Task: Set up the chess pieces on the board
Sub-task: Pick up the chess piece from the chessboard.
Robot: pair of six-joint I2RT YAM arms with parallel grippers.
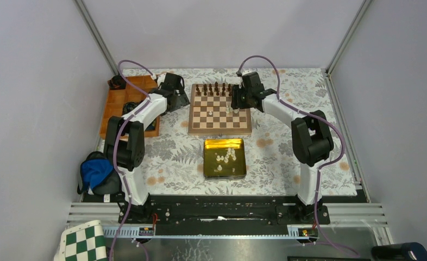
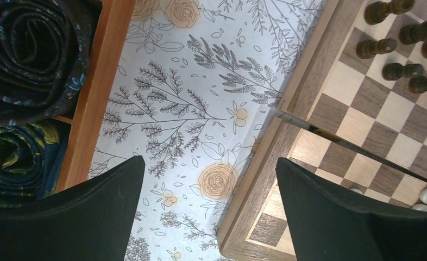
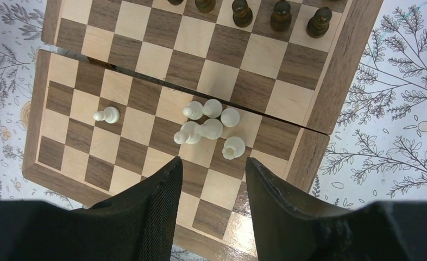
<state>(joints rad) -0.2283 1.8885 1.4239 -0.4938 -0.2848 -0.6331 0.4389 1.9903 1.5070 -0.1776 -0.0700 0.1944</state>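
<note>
The board (image 1: 220,132) lies at the table's centre back, with dark brown pieces (image 1: 214,88) lined along its far rows. In the right wrist view, several cream-white chess pieces (image 3: 208,128) are bunched near the board's (image 3: 314,157) right side and a lone pawn (image 3: 107,115) stands further left. My right gripper (image 3: 213,161) hovers just short of the bunch, open, with nothing between its fingers. My left gripper (image 2: 210,160) is wide open and empty over the floral cloth beside the board's left rim (image 2: 303,81). More white pieces (image 1: 226,156) lie in a gold tin (image 1: 207,163).
An orange wooden tray (image 2: 100,81) holding rolled dark cloths (image 2: 32,49) stands left of the board. A blue bag (image 1: 94,171) sits by the left arm's base. A green-and-white checkered mat (image 1: 83,244) lies off the table at the front left.
</note>
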